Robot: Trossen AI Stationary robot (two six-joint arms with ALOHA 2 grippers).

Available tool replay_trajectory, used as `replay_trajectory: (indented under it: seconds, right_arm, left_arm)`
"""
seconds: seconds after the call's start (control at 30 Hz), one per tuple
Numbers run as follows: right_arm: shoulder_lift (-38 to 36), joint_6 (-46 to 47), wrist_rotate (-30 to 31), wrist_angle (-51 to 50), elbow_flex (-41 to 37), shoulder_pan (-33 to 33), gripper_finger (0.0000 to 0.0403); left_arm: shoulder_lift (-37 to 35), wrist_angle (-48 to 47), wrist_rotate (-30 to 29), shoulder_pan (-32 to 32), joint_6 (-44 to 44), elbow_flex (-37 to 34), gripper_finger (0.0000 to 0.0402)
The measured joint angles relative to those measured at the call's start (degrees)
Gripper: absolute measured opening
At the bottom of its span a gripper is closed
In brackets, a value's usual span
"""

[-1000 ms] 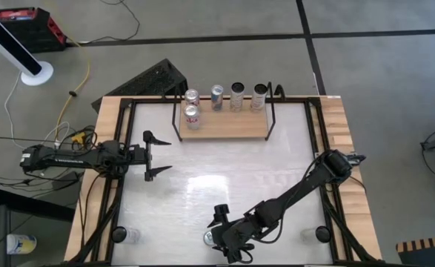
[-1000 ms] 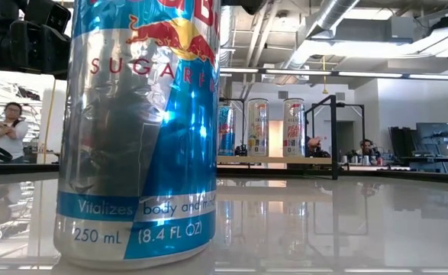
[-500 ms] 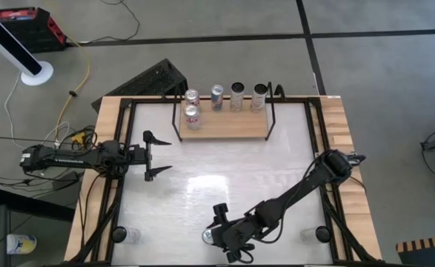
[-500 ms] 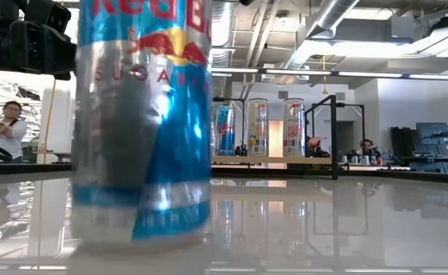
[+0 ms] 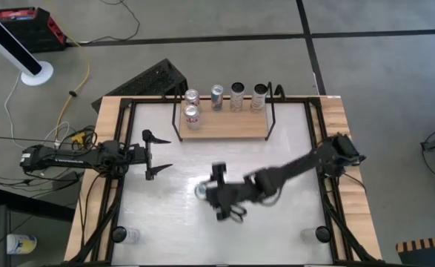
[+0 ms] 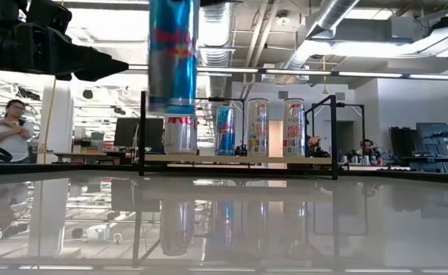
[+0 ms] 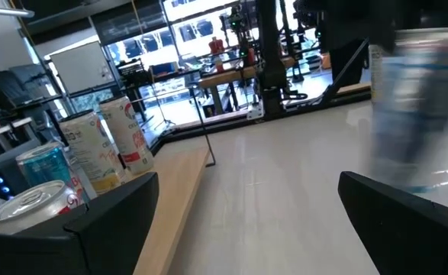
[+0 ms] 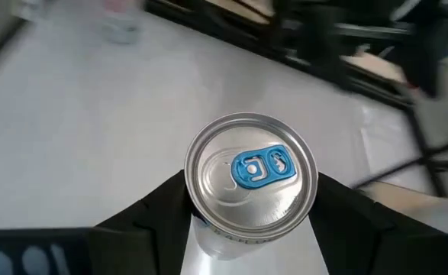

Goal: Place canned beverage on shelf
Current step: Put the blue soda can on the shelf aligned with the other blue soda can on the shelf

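Right hand (image 5: 208, 193) grips can (image 8: 252, 177) aloft short of shelf (image 5: 224, 127); could knock shelved cans (image 6: 256, 127); left hand (image 5: 158, 153) wide.

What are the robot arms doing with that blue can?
The right gripper is holding a blue and silver can in the air above the middle of the white table. It looks headed for the wooden shelf at the back, where five cans already stand. The left gripper is open and waits over the left side of the table, holding nothing.
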Motion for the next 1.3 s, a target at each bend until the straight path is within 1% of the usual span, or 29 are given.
replay_trajectory:
  seconds: [0.13,0.3,0.4,0.47,0.57,0.8,1.0,1.3]
  right_arm:
    - [-2.31,-3.09,-5.8,-3.41,0.0,-8.69,0.0248]
    - [-4.36,-1.92,-11.91,-7.84,0.04,-19.87,0.0249]
    - [-4.4,-2.44,-15.65,-7.5,0.04,-25.05,0.0249]
    - [-4.4,-3.31,-16.73,-7.5,0.04,-27.4,0.0249]
    - [-4.35,-4.0,-18.47,-7.2,0.06,-30.08,0.0249]
    - [-4.33,-3.88,-18.24,-6.7,-0.05,-34.2,0.0249]
    - [-4.23,-3.16,-17.81,0.75,-4.72,-36.36,0.025]
    - [-4.16,-2.61,-17.43,4.69,-9.01,-38.84,0.025]
  left_arm:
    - [-0.02,0.02,0.0,0.02,0.04,0.0,0.0393]
    - [-0.02,0.1,0.0,0.01,0.19,0.0,0.0393]
    - [-0.01,0.28,0.0,0.0,0.66,0.0,0.0393]
    - [-0.02,0.39,0.0,0.01,0.9,0.0,0.0393]
    - [-0.01,0.4,0.0,0.0,0.9,0.0,0.0393]
    - [-0.02,0.48,0.0,0.01,1.33,0.0,0.0393]
    - [-0.01,0.5,0.0,0.01,0.83,0.0,0.0393]
    - [-0.02,0.96,0.02,0.0,0.68,0.0,0.0393]
